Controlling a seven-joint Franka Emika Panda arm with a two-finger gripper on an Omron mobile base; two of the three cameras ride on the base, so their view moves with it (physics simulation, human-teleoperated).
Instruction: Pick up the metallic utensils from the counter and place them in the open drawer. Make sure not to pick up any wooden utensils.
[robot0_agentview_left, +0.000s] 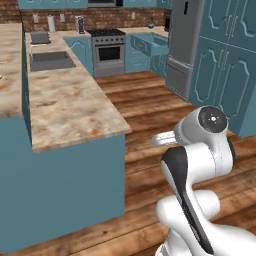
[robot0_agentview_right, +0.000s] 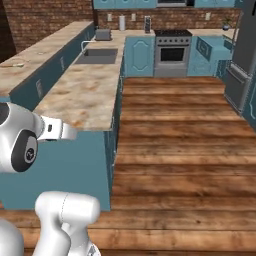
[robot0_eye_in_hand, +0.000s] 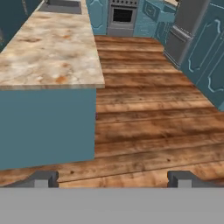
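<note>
white arm links fold above the wooden floor (robot0_agentview_left: 150, 105), elbow bent, forearm pointing toward the end of the counter (robot0_agentview_left: 70, 107). the gripper (robot0_eye_in_hand: 113, 178) faces forward and slightly down along the floor, its fingertips (robot0_eye_in_hand: 41, 178) standing wide apart with nothing between them. the marbled counter sits just left of the hand, on its teal base (robot0_eye_in_hand: 43, 127). utensils and drawer cannot be made out.

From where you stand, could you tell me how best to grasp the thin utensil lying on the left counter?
Probably from straight above, pinching across its middle: the utensil lies flat on the counter. Its handle end is too small to tell.
</note>
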